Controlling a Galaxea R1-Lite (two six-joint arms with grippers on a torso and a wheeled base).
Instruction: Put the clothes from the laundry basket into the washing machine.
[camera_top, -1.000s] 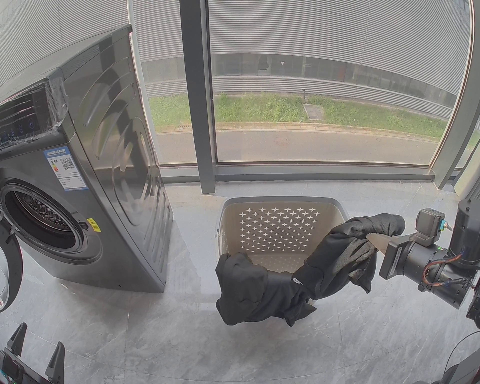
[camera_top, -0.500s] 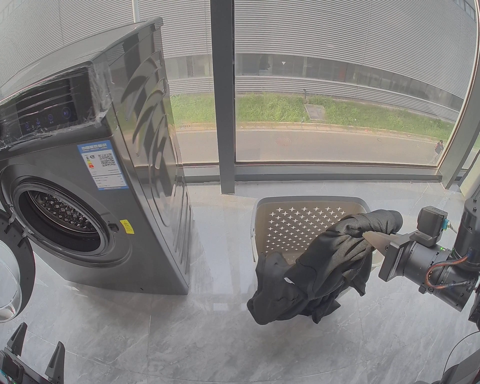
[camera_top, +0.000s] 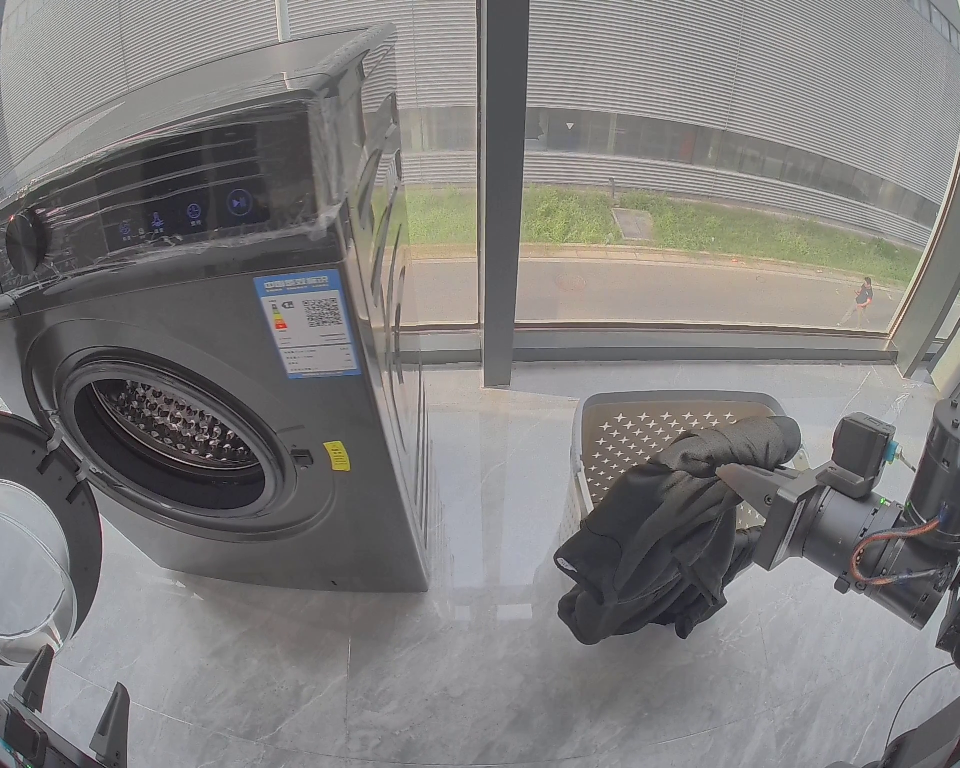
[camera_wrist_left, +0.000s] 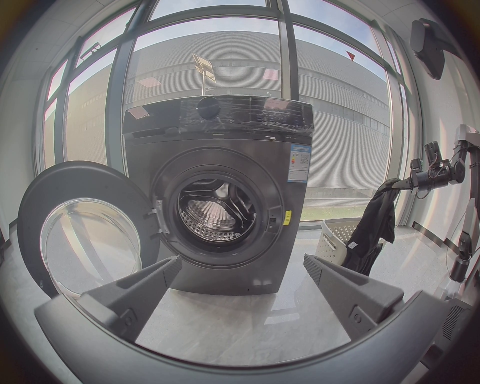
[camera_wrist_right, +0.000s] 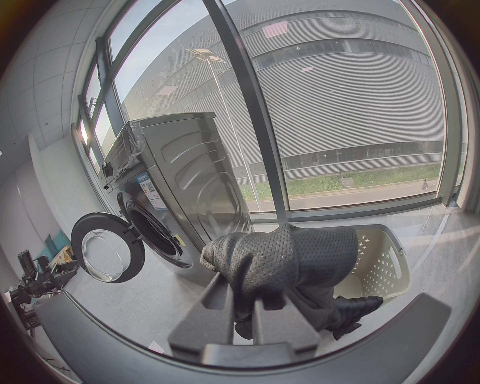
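Where the grey marble floor (camera_top: 400, 680) meets tall windows (camera_top: 690, 200), the washing machine (camera_top: 250, 420) stands with its door (camera_top: 45, 540) open, its blue-and-white label (camera_top: 307, 323) and yellow sticker (camera_top: 338, 456) unreadable. The right gripper (camera_top: 735, 472) clamps a black garment (camera_top: 655, 535) hanging beside the laundry basket (camera_top: 640, 425); the left gripper (camera_top: 82, 675) gapes empty.

Most of the laundry basket (camera_top: 640, 430) hidden behind the black garment (camera_top: 650, 540)

Grey marble floor (camera_top: 400, 680) spreads below the right gripper (camera_top: 730, 474); beyond it stand a dark window post (camera_top: 503, 190), glass (camera_top: 700, 120), grass (camera_top: 590, 215) and a road (camera_top: 650, 290).
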